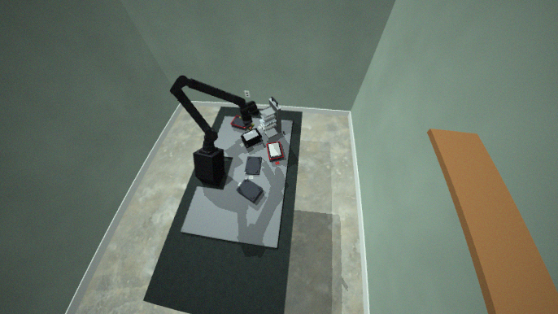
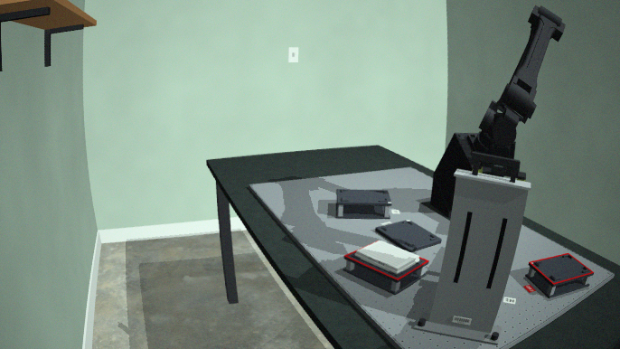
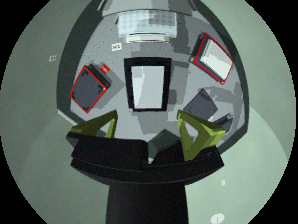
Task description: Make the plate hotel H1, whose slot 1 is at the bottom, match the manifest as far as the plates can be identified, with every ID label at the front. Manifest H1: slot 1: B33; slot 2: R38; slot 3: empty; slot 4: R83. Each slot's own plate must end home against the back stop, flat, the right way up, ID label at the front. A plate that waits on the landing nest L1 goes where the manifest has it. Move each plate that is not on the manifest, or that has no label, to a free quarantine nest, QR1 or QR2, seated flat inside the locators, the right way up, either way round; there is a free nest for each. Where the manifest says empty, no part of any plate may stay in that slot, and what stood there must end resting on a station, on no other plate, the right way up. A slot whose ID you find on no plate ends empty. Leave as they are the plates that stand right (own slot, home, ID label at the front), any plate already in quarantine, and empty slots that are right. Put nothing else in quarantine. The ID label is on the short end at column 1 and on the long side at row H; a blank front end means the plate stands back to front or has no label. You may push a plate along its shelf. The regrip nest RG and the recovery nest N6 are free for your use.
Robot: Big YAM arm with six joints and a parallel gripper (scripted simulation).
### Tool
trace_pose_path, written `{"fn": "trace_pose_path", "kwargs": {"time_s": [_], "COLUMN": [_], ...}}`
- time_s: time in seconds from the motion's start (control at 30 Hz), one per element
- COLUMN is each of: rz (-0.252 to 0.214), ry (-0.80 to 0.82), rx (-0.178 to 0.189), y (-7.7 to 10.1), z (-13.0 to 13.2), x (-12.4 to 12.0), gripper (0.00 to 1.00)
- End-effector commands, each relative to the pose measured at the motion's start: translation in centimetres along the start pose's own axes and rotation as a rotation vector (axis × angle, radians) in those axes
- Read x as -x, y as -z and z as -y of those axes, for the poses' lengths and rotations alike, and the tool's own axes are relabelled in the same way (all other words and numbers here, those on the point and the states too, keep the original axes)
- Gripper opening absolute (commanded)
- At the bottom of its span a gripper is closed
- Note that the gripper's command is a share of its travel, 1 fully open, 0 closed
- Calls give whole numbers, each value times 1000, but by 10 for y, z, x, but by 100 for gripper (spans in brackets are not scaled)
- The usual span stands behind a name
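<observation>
My gripper (image 3: pixel 147 113) (image 1: pixel 246 117) (image 2: pixel 493 172) is open and empty. It hangs high in front of the plate hotel (image 1: pixel 276 115) (image 2: pixel 481 253) (image 3: pixel 147 26). Straight below it a white plate (image 3: pixel 147 84) (image 1: pixel 251 136) lies flat on a black-rimmed nest (image 3: pixel 127 90), clear of the fingers. A second white plate (image 1: pixel 275 150) (image 2: pixel 388 255) (image 3: pixel 213 58) sits in a red-rimmed quarantine nest (image 2: pixel 384 273). The other red-rimmed nest (image 1: pixel 238 122) (image 2: pixel 560 269) (image 3: pixel 88 90) is empty. In the top view the hotel's shelves show pale plates; their labels are too small to read.
A flat dark nest (image 1: pixel 253 165) (image 2: pixel 408 235) (image 3: pixel 200 106) and a raised dark nest (image 1: pixel 250 190) (image 2: pixel 362 202) lie nearer the arm's base (image 1: pixel 209 163). The hotel's closed back faces the exterior view. An orange shelf (image 1: pixel 488 211) hangs on the wall.
</observation>
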State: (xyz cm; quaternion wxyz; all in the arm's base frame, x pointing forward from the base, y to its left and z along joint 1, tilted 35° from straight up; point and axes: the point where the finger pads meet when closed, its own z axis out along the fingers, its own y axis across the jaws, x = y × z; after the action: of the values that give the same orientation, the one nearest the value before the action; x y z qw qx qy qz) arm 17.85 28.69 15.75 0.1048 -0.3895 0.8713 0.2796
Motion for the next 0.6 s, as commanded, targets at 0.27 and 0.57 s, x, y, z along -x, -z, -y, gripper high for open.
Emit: {"fn": "trace_pose_path", "kwargs": {"time_s": [0.27,0.57], "rz": [62,63], "ry": [32,33], "rx": [-7,-9], "y": [51,71], "z": [-5,-5], "x": [23,22], "gripper": [100,100]}}
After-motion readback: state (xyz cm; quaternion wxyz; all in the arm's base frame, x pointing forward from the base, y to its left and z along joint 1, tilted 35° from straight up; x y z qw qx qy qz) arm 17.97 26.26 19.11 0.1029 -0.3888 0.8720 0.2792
